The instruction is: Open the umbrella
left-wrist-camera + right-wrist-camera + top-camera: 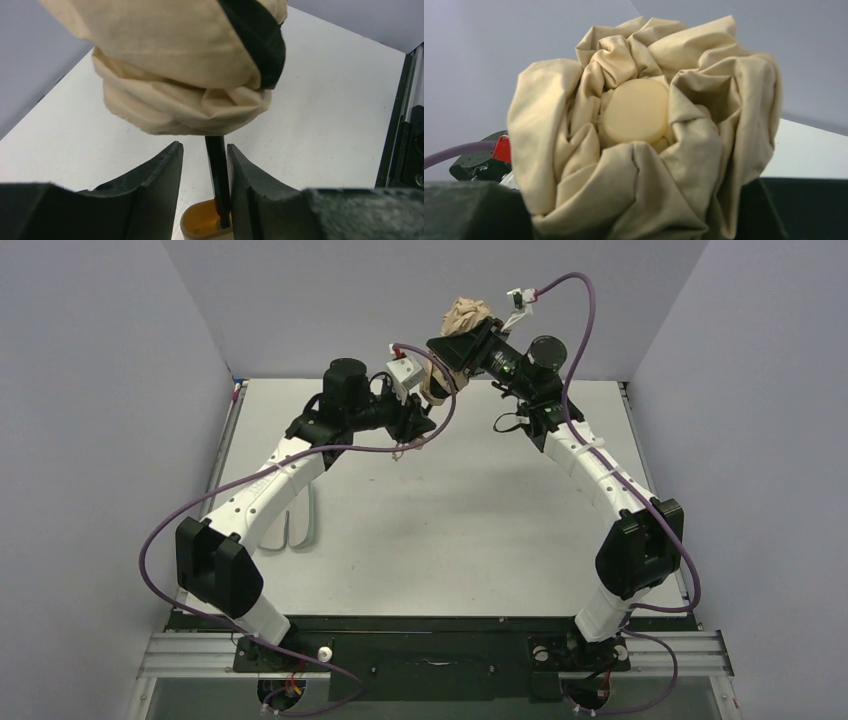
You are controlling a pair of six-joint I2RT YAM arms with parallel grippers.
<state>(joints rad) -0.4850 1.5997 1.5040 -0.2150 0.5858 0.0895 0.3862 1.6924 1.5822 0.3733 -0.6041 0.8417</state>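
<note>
Grey walls (100, 390) box in a white surface (450, 530), and high over its far side the umbrella (465, 325) sits aloft between the two arms (290, 465). The right claw (636, 200) is clamped on the bunched tan canopy (649, 165). The left claw (204, 150) stands partly apart, its fingers (150, 180) either side of the thin black shaft (217, 170), near the small handle (200, 225).

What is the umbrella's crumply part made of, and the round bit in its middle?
The canopy looks like soft matte tan cloth: it wrinkles and folds. The round cap is smooth, pale and evenly shaped, probably hard plastic, but that's a guess.
</note>
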